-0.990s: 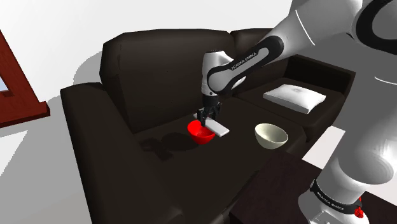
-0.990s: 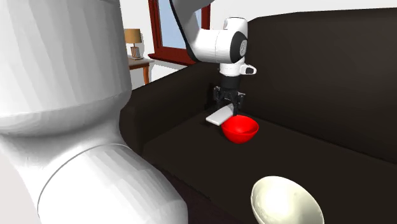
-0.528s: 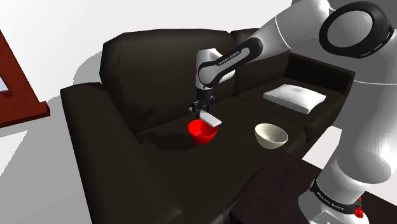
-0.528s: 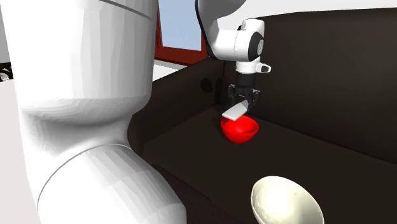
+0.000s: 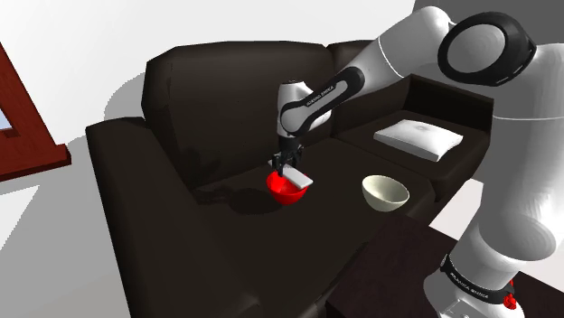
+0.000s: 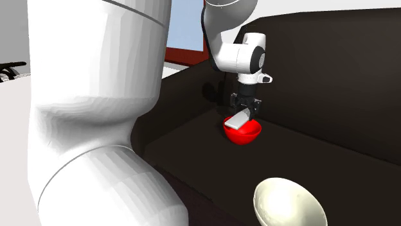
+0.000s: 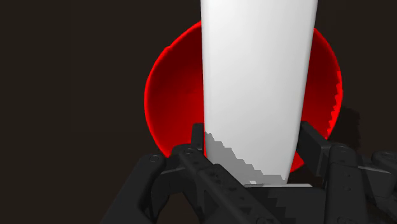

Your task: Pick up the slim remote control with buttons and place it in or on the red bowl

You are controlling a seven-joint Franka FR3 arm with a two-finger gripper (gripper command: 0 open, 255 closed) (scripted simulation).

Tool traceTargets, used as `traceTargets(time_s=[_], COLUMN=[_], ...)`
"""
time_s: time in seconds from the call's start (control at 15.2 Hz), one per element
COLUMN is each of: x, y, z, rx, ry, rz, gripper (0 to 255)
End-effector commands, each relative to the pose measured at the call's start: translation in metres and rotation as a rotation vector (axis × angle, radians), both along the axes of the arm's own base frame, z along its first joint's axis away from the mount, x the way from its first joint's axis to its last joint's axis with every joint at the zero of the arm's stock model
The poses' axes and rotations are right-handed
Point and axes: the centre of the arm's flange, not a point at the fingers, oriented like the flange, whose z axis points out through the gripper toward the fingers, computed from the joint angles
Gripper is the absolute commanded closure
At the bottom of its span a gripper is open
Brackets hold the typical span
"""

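We see jaws clamped on plain white remote (image 7: 257, 83), tilted, low over red bowl (image 5: 282, 191) on dark sofa (image 5: 181, 117) seat; touching rim or not, we cannot tell. Nearby: cream bowl (image 5: 385, 191) well apart on same seat, white cushion (image 5: 418, 138) beyond. Sofa back close behind arm (image 5: 327, 88).

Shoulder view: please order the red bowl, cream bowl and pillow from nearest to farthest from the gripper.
1. Red bowl, directly under the gripper.
2. Cream bowl, on the seat toward the view's right.
3. Pillow, farther right, on the next seat.
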Motion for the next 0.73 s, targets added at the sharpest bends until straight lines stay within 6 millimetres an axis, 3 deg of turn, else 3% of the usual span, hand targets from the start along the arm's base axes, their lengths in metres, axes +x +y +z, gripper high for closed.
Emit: traceTargets(time_s=[0.0,0.26,0.66], x=[0.0,0.0,0.0], y=[0.001,0.001,0.001], z=[-0.01,-0.03,-0.03], rx=[0.0,0.0,0.0], ry=[-0.001,-0.001,-0.001], rz=[0.0,0.0,0.0], gripper=[255,255,255])
